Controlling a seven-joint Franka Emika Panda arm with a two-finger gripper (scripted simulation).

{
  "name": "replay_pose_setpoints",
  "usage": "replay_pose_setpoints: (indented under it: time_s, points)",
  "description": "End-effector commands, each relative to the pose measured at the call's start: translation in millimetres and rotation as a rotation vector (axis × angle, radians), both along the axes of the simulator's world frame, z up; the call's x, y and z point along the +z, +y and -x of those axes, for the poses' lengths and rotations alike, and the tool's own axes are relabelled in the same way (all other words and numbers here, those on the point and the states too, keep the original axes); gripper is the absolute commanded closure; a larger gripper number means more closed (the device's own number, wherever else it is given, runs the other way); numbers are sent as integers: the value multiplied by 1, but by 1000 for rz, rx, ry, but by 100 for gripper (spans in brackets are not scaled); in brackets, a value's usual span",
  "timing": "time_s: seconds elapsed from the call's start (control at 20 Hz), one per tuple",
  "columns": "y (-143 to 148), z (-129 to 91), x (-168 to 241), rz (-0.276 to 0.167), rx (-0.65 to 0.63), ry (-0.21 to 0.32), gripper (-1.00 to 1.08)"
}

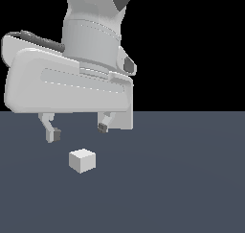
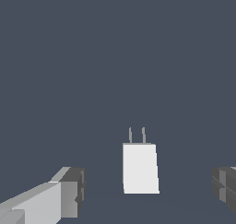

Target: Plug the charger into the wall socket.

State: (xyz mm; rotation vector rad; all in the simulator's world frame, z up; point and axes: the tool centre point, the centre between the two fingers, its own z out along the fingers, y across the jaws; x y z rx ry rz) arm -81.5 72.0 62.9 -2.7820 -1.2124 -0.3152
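Observation:
The charger (image 1: 82, 160) is a small white cube lying on the dark grey floor. In the wrist view the charger (image 2: 140, 168) shows two thin prongs sticking out of one end. My gripper (image 1: 78, 130) hangs open a little above the charger, its two dark-tipped fingers spread wide. In the wrist view the gripper (image 2: 150, 193) has one finger on each side of the charger, both apart from it. The wall socket is partly in view behind the gripper in the exterior view.
The dark grey floor (image 1: 182, 179) runs flat all around the charger. The arm's large white body fills the upper part of the exterior view's left.

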Motion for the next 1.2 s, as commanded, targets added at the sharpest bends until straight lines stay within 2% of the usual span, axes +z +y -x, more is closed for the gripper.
replay_pose_setpoints:
  time_s: [0.0, 0.45, 1.15]
  points:
    - [0, 0, -1, -1, 7, -2, -92]
    - [0, 0, -5, 0, 5, -1, -92]
    - [0, 1, -50, 1, 5, -1, -92]
